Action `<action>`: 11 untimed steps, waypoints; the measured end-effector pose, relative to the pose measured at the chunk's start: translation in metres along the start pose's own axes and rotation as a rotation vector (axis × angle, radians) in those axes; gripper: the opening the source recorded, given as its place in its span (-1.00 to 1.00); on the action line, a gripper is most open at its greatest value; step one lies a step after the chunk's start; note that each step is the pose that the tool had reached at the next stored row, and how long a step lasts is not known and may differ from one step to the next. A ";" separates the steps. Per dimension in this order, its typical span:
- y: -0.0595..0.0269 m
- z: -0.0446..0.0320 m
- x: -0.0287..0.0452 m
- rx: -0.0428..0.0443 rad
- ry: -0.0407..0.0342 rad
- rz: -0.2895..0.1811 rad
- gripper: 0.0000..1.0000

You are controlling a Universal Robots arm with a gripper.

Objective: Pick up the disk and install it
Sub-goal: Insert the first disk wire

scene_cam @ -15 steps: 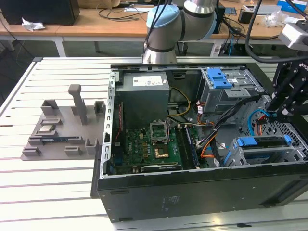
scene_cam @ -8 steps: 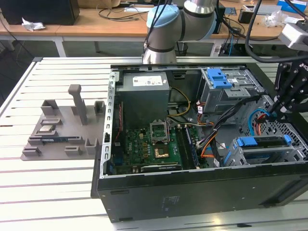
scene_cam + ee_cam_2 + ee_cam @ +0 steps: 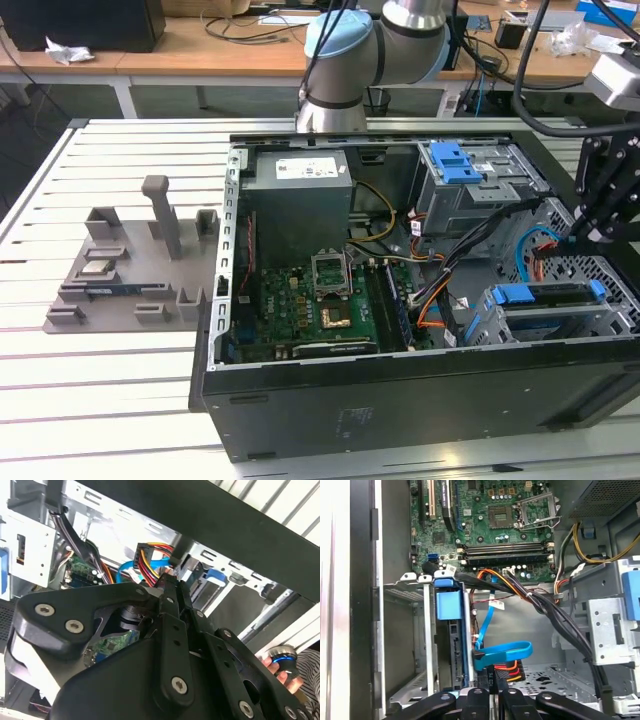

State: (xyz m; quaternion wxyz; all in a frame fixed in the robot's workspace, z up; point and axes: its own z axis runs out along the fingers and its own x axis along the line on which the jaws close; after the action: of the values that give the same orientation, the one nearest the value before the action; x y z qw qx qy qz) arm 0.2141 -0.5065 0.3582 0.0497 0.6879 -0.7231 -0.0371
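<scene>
Black tool linkage hangs over the open computer case.
Disk sits edge-up in its cage, seemingly installed; I cannot tell whether the tool grips it.

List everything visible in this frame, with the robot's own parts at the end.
black open computer case: one, on the table, side panel off
white slatted table: one, under everything
grey metal power-supply box: one, white sticker, inside the case
green motherboard: one, on the case floor
grey drive cage with blue latch: one, far corner of the case
silver-metal hard drive with blue plastic rails: one, in the near bay at the exterior view's right
blue flat cable: one, looped beside that bay
grey parts fixture: one, on the exterior view's left
robot arm: one, grey and light blue, behind the case
claw: one, black, above the hard drive's bay
</scene>
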 end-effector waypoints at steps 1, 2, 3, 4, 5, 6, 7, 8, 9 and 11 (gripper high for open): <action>-0.0001 0.0000 0.0019 0.0000 0.0001 0.000 -0.66; -0.0002 0.0000 0.0045 0.0000 0.0001 0.000 -0.66; -0.0002 0.0002 0.0090 0.0000 0.0000 0.000 -0.66; -0.0004 0.0003 0.0135 0.0000 0.0000 0.000 -0.66; -0.0005 0.0004 0.0158 0.0000 0.0001 0.000 -0.66; -0.0006 0.0006 0.0184 0.0000 0.0002 0.000 -0.66; -0.0007 0.0009 0.0209 0.0000 0.0002 0.000 -0.66; -0.0007 0.0015 0.0228 0.0000 0.0000 0.000 -0.66; -0.0008 0.0024 0.0248 0.0000 0.0000 0.000 -0.66; -0.0012 0.0050 0.0266 -0.0001 -0.0001 0.000 -0.66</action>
State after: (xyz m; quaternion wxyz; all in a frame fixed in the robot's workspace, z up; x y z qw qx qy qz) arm 0.2134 -0.5331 0.3536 0.0496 0.6880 -0.7231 -0.0372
